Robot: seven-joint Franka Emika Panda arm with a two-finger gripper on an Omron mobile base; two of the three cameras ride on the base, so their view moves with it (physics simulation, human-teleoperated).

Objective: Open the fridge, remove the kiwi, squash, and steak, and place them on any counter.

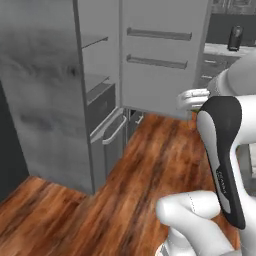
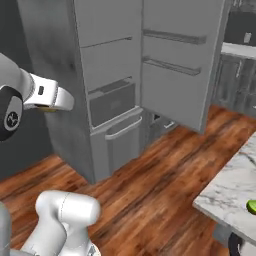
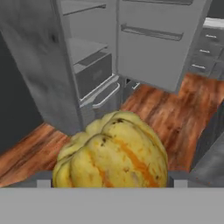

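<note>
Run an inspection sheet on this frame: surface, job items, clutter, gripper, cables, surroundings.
Surface: marble counter, a green item, likely the kiwi, at its edge.
Job's things: fridge door open, shelves look bare; squash between the fingertips, clear of the fridge; steak nothing seen.
Clutter: nothing seen.
Gripper: gripper wide around the squash, apparently holding it.
Cables: nothing seen.
Surroundings: wood floor, dark cabinets.

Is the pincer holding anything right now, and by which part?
Yes, the squash, gripped across its wide ribbed sides; the exact contact spots are hidden.
</note>
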